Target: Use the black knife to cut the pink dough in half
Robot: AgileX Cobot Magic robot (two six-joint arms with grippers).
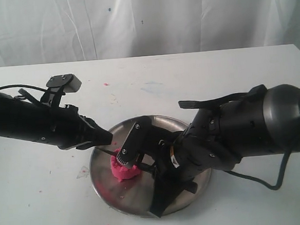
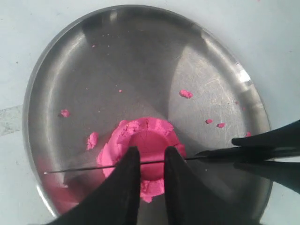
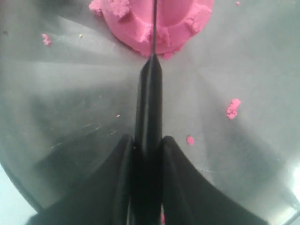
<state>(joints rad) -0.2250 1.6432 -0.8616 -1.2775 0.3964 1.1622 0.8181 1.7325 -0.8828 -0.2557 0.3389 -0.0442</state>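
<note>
My right gripper (image 3: 146,139) is clamped on the handle of the black knife (image 3: 149,93), fingers tight on both sides, with the blade running straight out from them. The blade lies across the top of the pink dough (image 3: 136,23), roughly through its middle. I cannot tell how deep it has bitten.

My left gripper (image 2: 151,150) hangs over the same blade. Its fingers stand apart with a narrow gap and are above the blade, near its tip end. They grasp nothing that I can see, and whether their tips touch the blade is hidden.

The dough looks to be one round puck, so I judge the cut begun but not through. Next I need a firm, straight push down until the edge meets the steel plate (image 2: 140,56). The blade has to stay on the centre line so the halves come out even. The soft dough may cling to the blade or slide on the steel, and the left fingers are not placed to steady it.

The dough sits toward the plate's left rim in the exterior view, with small pink crumbs (image 2: 186,93) scattered around it. The plate rests near the front edge of the white table (image 1: 214,72).
</note>
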